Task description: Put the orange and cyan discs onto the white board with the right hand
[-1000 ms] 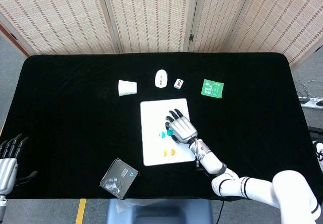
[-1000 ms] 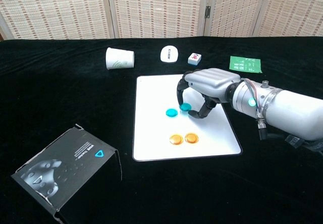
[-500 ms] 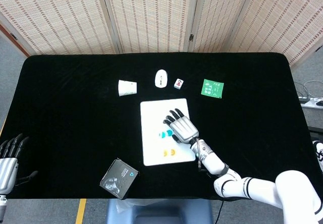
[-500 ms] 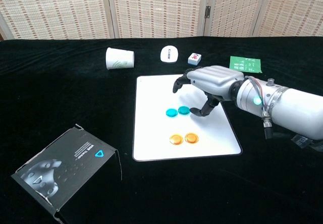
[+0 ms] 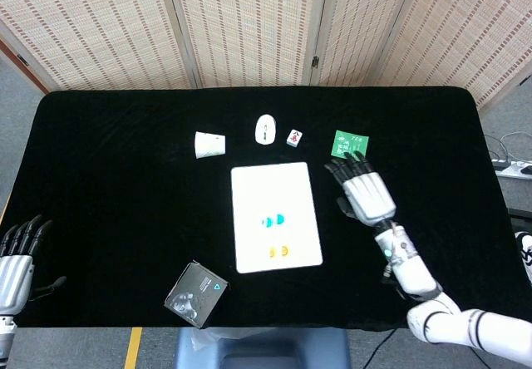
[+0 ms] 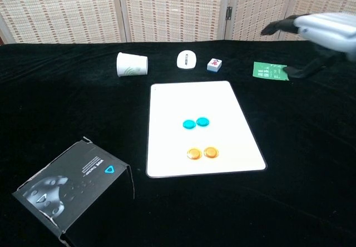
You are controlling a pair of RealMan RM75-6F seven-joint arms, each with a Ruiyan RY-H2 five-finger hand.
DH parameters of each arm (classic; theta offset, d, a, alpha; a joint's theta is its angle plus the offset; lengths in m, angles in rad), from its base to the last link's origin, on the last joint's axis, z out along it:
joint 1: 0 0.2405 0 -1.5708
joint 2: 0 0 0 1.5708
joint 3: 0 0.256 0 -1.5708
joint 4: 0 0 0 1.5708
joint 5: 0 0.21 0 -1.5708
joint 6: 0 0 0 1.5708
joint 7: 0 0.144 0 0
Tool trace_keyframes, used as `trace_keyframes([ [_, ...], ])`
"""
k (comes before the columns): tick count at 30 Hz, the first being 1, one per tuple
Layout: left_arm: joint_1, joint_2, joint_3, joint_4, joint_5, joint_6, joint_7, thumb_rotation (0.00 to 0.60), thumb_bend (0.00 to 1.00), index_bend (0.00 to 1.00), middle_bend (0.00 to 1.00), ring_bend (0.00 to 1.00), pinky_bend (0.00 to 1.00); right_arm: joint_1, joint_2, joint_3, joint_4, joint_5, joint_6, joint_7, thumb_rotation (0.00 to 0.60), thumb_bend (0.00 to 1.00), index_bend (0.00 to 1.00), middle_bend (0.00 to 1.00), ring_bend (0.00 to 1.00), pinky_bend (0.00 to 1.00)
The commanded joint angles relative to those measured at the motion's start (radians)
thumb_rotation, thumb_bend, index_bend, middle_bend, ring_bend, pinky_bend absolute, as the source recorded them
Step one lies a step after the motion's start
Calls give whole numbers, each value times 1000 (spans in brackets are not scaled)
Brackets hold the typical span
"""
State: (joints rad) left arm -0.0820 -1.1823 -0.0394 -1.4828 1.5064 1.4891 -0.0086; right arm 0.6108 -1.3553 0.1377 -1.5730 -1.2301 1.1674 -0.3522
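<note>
White board [image 5: 275, 217] sits mid-table, two cyan discs [image 6: 196, 123] side by side at its centre, two orange discs [image 6: 202, 153] paired just nearer the robot. Right hand [image 5: 364, 193] hangs off the board's right edge, fingers spread, holding nothing; in the chest view it's blurred and cut by the frame. Left hand [image 5: 15, 258] is half cropped at the corner, fingers apart and empty. Beyond the board: tipped paper cup [image 5: 209, 145], white mouse [image 5: 265, 128], mahjong tile [image 5: 294, 138], green packet [image 5: 349, 145] partly behind the right fingertips. Black box [image 6: 72, 186] lies near-left.

black table [image 5: 125, 178], white board [image 5: 274, 186], cup [image 5: 209, 144], box [image 5: 195, 293]
</note>
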Motion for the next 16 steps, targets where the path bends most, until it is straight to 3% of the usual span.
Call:
trace_keyframes([
  [1,-3,-2,-1,-4,7,3,3,600,163,35,0,11,0,-148,134,-76,-124,-59,153,29,600,464,76,102,31,0],
  [6,-8,-4,0,-12,16,4,11,600,163,35,0,11,0,-235,186,-117,-151,-103,240,86,600,464,0,3,0,0],
  [9,-11,-5,-2,-26,28,14,21,600,163,36,0,11,0,-347,227,-165,-151,-171,369,171,600,463,0,0,0,0],
  [16,-10,-2,3,-47,35,20,25,600,163,35,0,11,0,-455,228,-199,-139,-236,469,219,600,463,0,0,0,0],
])
